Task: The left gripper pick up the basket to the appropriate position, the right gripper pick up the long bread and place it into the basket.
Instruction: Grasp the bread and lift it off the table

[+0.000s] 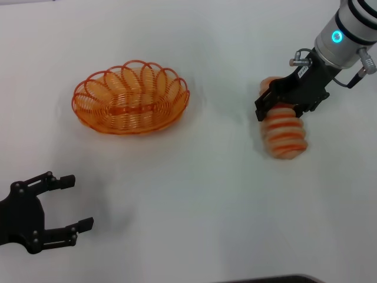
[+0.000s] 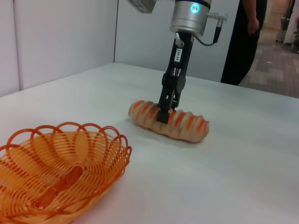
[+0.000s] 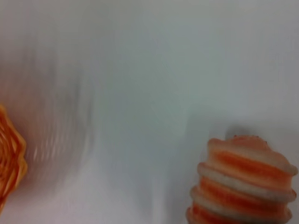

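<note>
Lengthwise, long bread (image 1: pixel 284 132) toward robot

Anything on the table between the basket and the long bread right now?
Nothing: in the head view, only bare white table separates the basket from the long bread.

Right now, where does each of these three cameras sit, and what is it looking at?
Head view: above, looking down at the table; shows the open left pincer, the right pincer over the long bread, and the basket.
Left wrist view: low, facing across; basket, bread, right pincer; no own fingers.
Right wrist view: close above the bread; basket edge.
All share bread and basket.
</note>
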{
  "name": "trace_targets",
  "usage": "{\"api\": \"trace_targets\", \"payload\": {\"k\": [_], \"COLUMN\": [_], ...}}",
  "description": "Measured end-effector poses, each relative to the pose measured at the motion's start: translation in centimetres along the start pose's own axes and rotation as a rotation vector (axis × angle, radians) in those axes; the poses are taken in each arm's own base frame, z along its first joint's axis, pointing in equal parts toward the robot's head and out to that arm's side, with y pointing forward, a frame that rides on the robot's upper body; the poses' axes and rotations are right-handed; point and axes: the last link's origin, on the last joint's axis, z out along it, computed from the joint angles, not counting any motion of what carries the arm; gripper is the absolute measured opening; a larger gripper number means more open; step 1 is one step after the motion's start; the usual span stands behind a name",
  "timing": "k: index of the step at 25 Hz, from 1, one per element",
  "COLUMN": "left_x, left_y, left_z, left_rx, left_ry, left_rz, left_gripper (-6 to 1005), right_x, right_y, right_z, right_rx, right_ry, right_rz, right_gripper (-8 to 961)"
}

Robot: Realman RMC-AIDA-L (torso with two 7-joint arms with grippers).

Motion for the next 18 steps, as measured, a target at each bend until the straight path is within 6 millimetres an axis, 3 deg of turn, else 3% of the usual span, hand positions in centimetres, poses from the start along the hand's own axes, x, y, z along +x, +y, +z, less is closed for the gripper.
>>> {"api": "trace_targets", "payload": {"k": [8, 14, 18], "left_x": [0.1, 0.1, 0.1], "left_y": [0.0, -0.1, -0.1], "left_z": [0.0, 0.0, 0.0], "left_rx": [0.001, 0.002, 0.004], "left_ry": [0.004, 0.007, 0.008], "left_rz": [-0.002, -0.002, -0.003], "left_gripper": [877, 876, 876], "right_x": [0.2, 0.0, -0.9], "right_y": [-0.2, 0.0, 0.6], "right_z": [-0.2, -0.4, -1.5], "right_rx": [0.002, 0.002, -0.020], "right_ry": [0.017, 0.005, -0.065], "right_rz": [-0.002, -0.035, -0.082], "right_gripper": [824, 604, 537]}}
